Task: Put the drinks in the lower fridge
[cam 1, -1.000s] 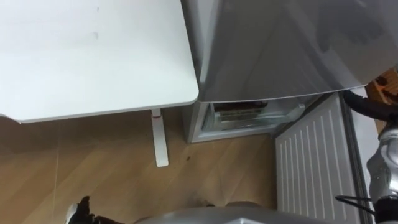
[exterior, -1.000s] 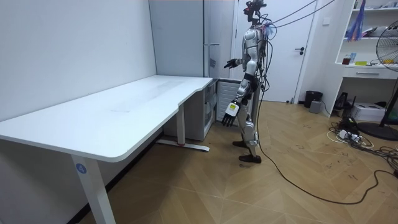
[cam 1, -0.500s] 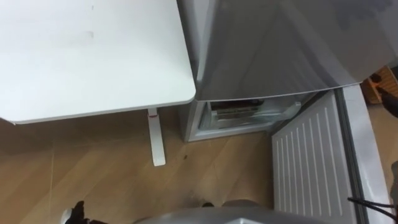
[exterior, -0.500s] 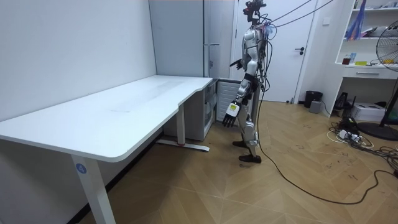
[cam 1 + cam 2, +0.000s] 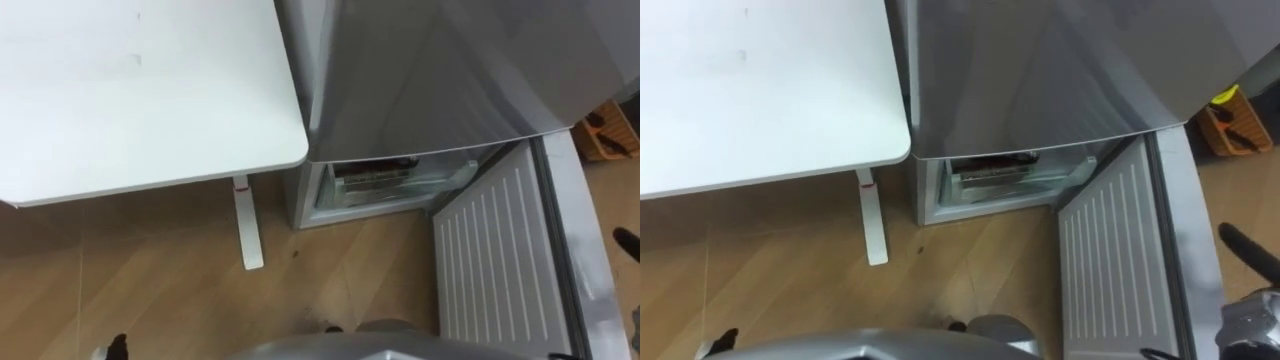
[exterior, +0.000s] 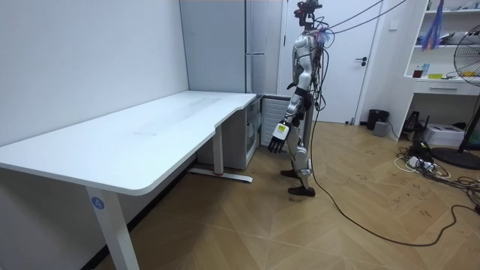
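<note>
I stand facing a grey fridge (image 5: 420,70) whose lower door (image 5: 490,250) is swung open to my right. The lower compartment (image 5: 385,185) shows a shelf with something dark on it; I cannot tell what it is. No drink is in either hand. My left hand (image 6: 276,139) hangs at my side with relaxed fingers, and its dark fingertips peek in at the bottom left (image 5: 112,346). My right hand (image 5: 1248,250) sits low at the right edge beside the open door, a finger stretched out straight.
A long white desk (image 5: 130,90) stands left of the fridge, its leg (image 5: 245,225) close to the fridge's corner. An orange object (image 5: 1225,125) lies on the floor beyond the door. Wooden floor lies open behind me, with cables (image 6: 420,161) farther off.
My right arm has dropped from its raised, reaching pose to close beside my body. The eye view has drifted slightly; fridge, door and desk have stayed put.
</note>
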